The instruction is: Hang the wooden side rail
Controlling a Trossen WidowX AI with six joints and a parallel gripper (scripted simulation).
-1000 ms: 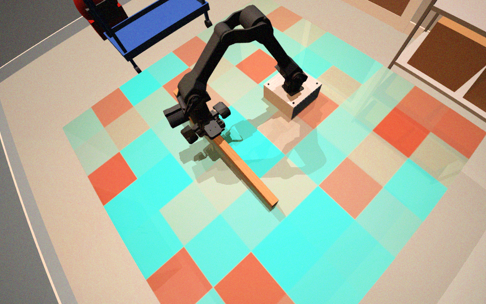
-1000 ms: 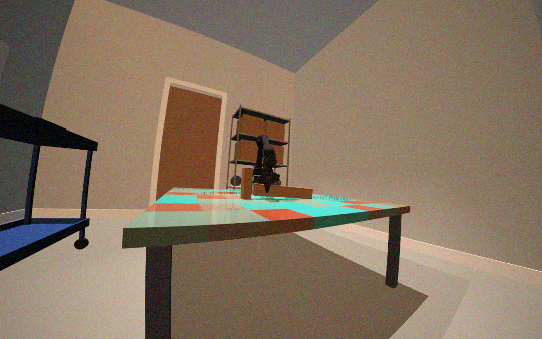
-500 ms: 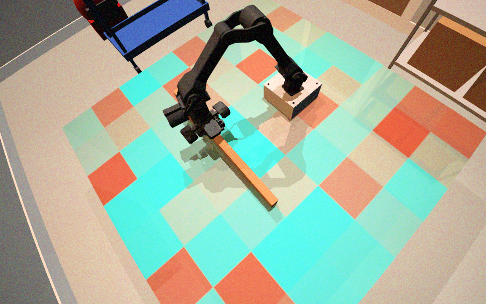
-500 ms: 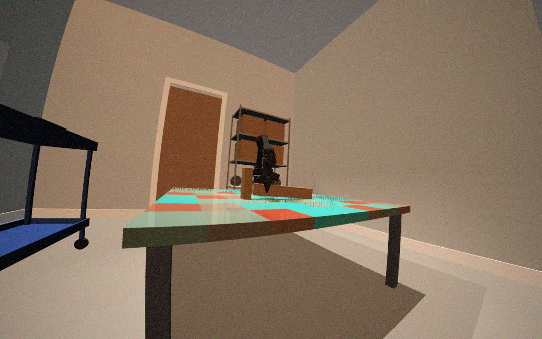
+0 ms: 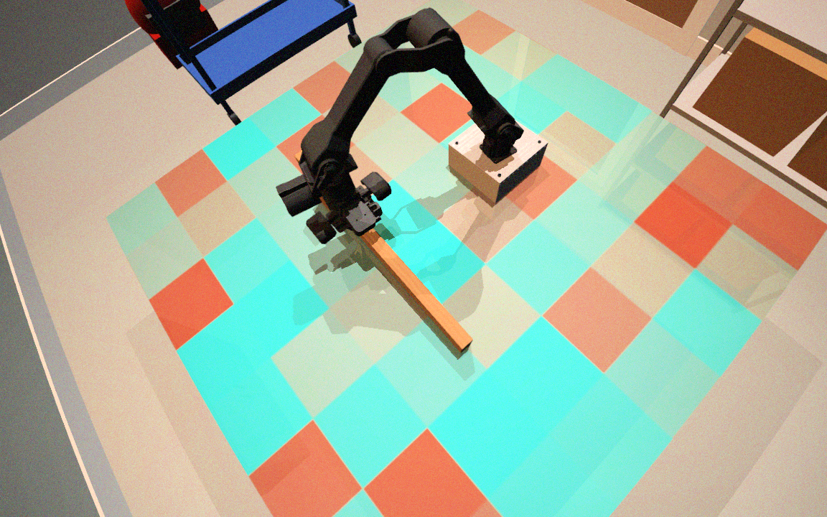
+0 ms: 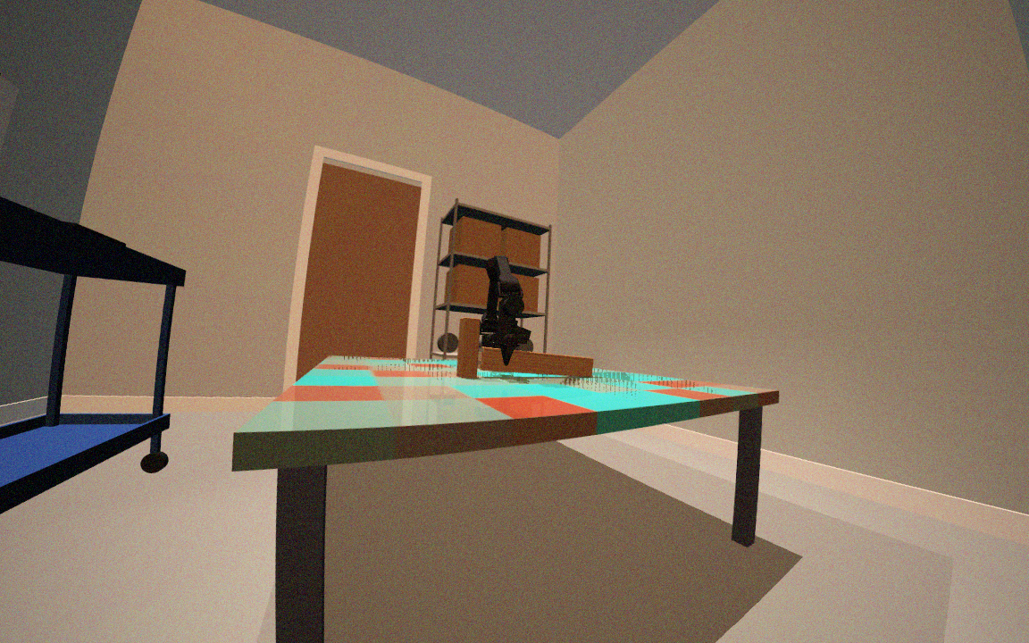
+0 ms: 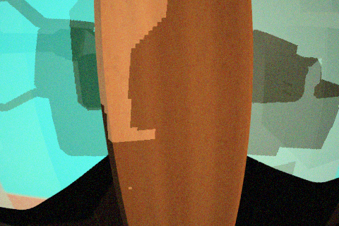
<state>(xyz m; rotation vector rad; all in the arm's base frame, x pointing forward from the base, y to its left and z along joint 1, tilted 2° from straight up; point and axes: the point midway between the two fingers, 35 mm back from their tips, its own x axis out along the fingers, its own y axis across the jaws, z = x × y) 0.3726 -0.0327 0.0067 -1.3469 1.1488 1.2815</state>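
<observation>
The wooden side rail [image 5: 419, 295] [image 6: 544, 364] [image 7: 179, 118] runs across the checkered table [image 5: 532, 398] [image 6: 422, 436], with its far end resting on the top. My gripper [image 5: 353, 226] [image 6: 506, 356] is shut on the rail near its post end and holds that end slightly raised. The upright wooden headboard post [image 6: 467, 346] stands right beside that end; in the top view my arm hides almost all of it. The steel hooks, the slot and the pins are hidden in every view. In the wrist view the rail fills the middle.
The arm's base block [image 5: 497, 168] stands on the table behind the rail. A blue cart [image 5: 262, 38] [image 6: 38, 239] is beside the table at the back left. A shelf rack with boxes [image 6: 494, 271] stands by the far wall.
</observation>
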